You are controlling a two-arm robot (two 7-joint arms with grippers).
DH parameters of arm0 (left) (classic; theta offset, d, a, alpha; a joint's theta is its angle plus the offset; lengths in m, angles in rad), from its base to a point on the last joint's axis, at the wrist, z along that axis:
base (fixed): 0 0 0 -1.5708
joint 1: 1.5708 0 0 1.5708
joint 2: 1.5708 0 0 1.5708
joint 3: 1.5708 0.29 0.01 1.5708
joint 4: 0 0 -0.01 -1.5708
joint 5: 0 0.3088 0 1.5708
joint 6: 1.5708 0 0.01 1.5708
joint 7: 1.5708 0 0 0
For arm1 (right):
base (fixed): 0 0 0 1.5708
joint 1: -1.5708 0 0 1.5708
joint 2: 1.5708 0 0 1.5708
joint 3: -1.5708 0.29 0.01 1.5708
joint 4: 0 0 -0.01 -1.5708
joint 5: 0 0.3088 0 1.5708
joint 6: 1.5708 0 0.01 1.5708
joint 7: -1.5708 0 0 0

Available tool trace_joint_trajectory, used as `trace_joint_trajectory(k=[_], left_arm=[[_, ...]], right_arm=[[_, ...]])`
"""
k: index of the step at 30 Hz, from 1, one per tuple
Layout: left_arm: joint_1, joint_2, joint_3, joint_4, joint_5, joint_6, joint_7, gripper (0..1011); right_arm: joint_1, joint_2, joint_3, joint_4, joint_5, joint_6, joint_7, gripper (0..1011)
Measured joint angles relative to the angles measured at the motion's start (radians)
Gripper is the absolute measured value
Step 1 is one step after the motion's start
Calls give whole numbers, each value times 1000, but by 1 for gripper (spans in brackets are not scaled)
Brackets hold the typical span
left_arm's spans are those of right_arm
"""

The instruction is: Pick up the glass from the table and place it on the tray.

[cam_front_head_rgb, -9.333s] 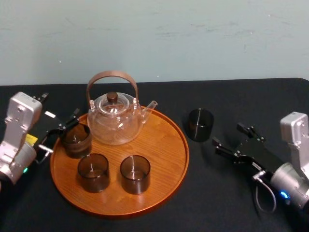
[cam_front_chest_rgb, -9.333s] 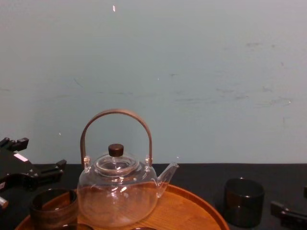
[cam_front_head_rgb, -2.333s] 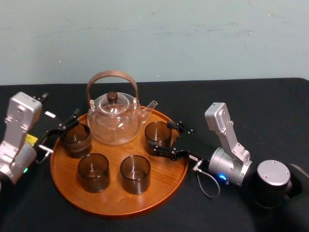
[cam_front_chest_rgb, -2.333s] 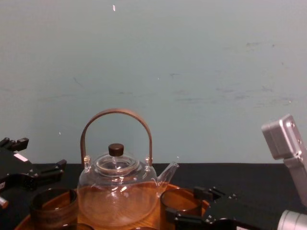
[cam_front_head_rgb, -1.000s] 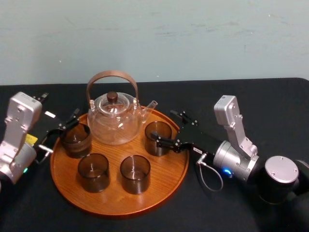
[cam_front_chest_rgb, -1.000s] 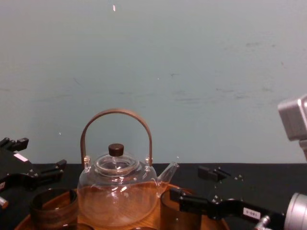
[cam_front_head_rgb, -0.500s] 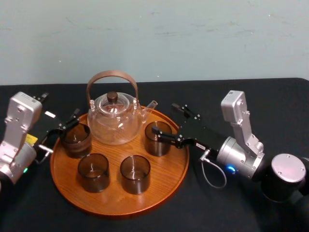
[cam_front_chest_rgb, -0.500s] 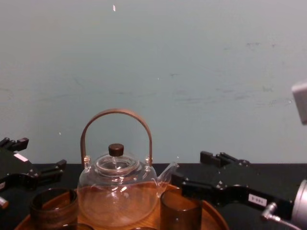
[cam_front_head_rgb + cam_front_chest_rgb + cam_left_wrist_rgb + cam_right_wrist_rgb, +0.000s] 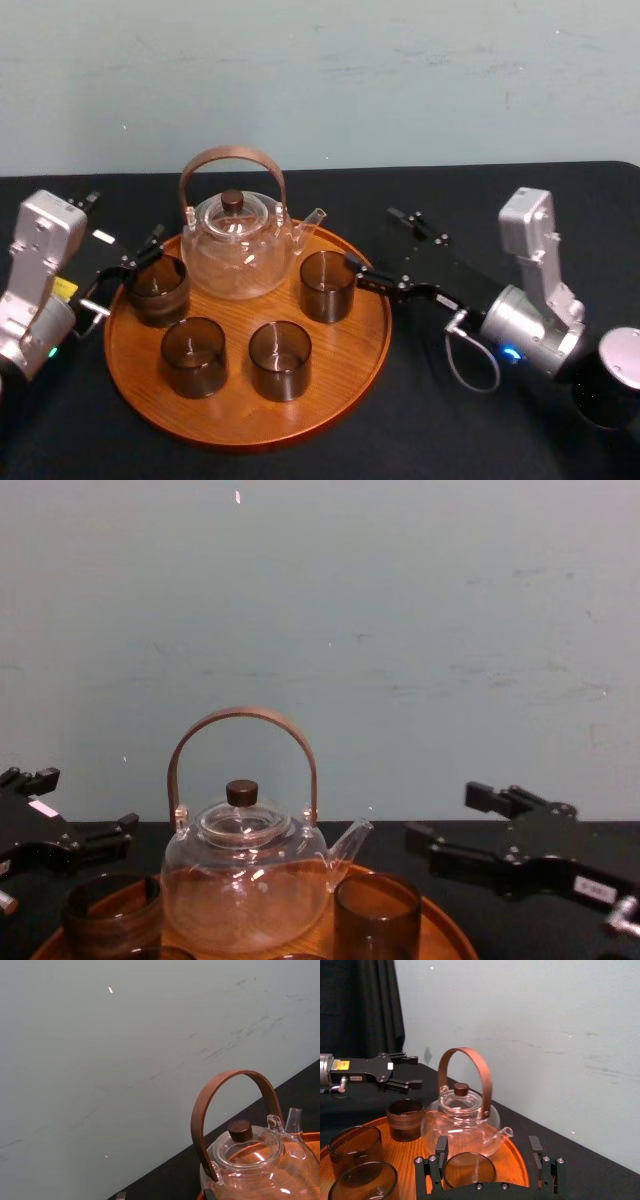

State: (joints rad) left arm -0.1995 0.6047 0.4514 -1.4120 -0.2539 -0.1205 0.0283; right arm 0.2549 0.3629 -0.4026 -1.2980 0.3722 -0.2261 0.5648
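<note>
The brown-tinted glass stands upright on the round wooden tray, just right of the teapot; it also appears as glass and glass. My right gripper hovers open to the right of the glass, over the tray's right rim, clear of it and holding nothing. In the chest view the right gripper is raised above the glass's rim height. My left gripper is parked open at the tray's left edge, above and beside another glass, not touching it.
A glass teapot with a brown hoop handle sits at the back of the tray. Two more glasses stand at the tray's front. Black tablecloth lies around the tray; a pale wall is behind.
My right gripper has drawn back to the right and slightly up, away from the glass, which stays standing on the tray. The left arm has not moved.
</note>
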Motion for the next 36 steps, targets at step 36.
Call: trace_joint_trajectory(k=[36], left_arm=[[0, 0, 0, 0, 0, 0, 0, 1002]], right_arm=[[-156, 70, 209, -44, 100, -52, -51, 1002]])
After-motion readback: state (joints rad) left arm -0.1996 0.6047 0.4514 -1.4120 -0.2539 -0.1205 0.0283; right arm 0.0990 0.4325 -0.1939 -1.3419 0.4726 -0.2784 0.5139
